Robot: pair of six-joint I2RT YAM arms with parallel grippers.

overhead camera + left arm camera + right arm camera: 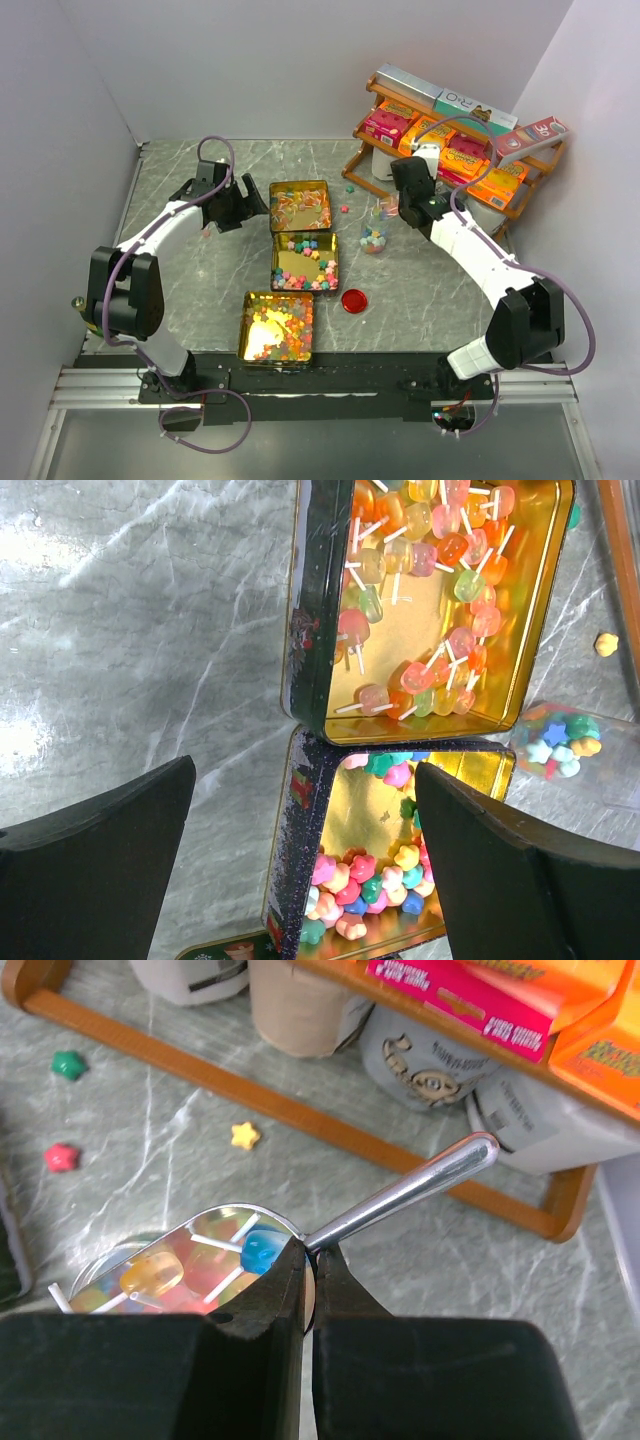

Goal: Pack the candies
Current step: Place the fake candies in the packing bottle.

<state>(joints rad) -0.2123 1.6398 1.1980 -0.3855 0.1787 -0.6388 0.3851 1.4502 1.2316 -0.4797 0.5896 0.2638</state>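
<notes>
Three open gold tins hold candies: lollipop gummies [300, 203] in the far tin [272, 205], star candies [306, 247] in the middle tin [274, 265], and mixed candies [285, 325] in the near tin [243, 325]. My right gripper [402, 205] [312, 1255] is shut on the handle of a metal scoop [400, 1195]. The scoop carries a few lollipop gummies [262, 1248] above a clear jar [375, 236] partly filled with stars. My left gripper [232, 205] [305, 825] is open and empty, hovering at the left wall of the far tin.
A red round lid [354, 300] lies right of the middle tin. A wooden shelf [450, 150] with orange and pink boxes stands at the back right. Loose stars lie on the table: green [68, 1063], red [60, 1156], yellow [244, 1135].
</notes>
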